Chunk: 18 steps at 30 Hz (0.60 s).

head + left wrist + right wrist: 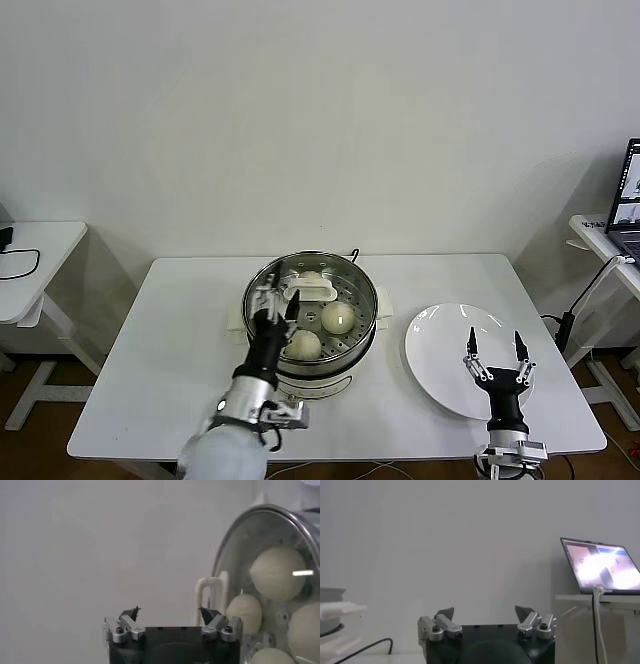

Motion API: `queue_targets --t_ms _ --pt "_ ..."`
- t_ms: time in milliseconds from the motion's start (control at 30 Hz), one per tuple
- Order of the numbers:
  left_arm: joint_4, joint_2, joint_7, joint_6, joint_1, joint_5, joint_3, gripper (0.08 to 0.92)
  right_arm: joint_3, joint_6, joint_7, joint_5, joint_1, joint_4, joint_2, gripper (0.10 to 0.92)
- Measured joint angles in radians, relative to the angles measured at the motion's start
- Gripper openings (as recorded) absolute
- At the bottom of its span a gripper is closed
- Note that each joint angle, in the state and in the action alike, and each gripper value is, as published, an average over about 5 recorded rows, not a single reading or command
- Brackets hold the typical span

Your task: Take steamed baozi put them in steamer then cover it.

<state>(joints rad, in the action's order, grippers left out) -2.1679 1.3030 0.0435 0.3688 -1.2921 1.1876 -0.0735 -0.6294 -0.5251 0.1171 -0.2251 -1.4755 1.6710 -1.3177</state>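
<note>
The steamer (352, 352), a shiny steel pot on a cream base, stands mid-table. The clear glass cover (350, 285) lies on it, its white handle (310, 292) on top. Through the glass show cream-white steamed baozi (338, 317), (303, 344), (311, 278). My left gripper (277, 303) hovers open just beside the handle, holding nothing. In the left wrist view the left gripper (170, 614) is open, with the handle (207, 597) right by one fingertip and the baozi (277, 573) behind the cover (260, 517). My right gripper (495, 350) (485, 614) stands open and empty over the white plate (440, 350).
The white table's front edge (400, 455) is near both arms. A laptop (625, 200) (600, 565) sits on a side desk at the right, with a cable (590, 290) hanging down. Another side table (30, 250) stands at the left.
</note>
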Motion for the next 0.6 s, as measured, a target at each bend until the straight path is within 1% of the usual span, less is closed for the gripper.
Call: queue_targets --t_ms 133,267,400,600 --pt "-0.023 0.015 -0.078 -0.053 -0.055 -0.158 -0.071 0.823 0.002 0.013 0.001 -0.004 0.005 0.007 0.000 0.823" --pt "-0.026 0.039 -0.122 -0.124 -0.092 -0.348 -0.151 0.823 -0.001 0.037 -0.002 -0.014 0.000 0.028 0.001 0.823" --pt "-0.016 0.069 -0.134 -0.184 -0.125 -0.541 -0.234 0.823 -0.005 0.077 -0.008 -0.030 -0.010 0.064 0.005 0.823" --pt "0.004 0.103 -0.124 -0.248 -0.164 -0.776 -0.337 0.823 -0.009 0.139 -0.016 -0.047 -0.029 0.134 0.007 0.823"
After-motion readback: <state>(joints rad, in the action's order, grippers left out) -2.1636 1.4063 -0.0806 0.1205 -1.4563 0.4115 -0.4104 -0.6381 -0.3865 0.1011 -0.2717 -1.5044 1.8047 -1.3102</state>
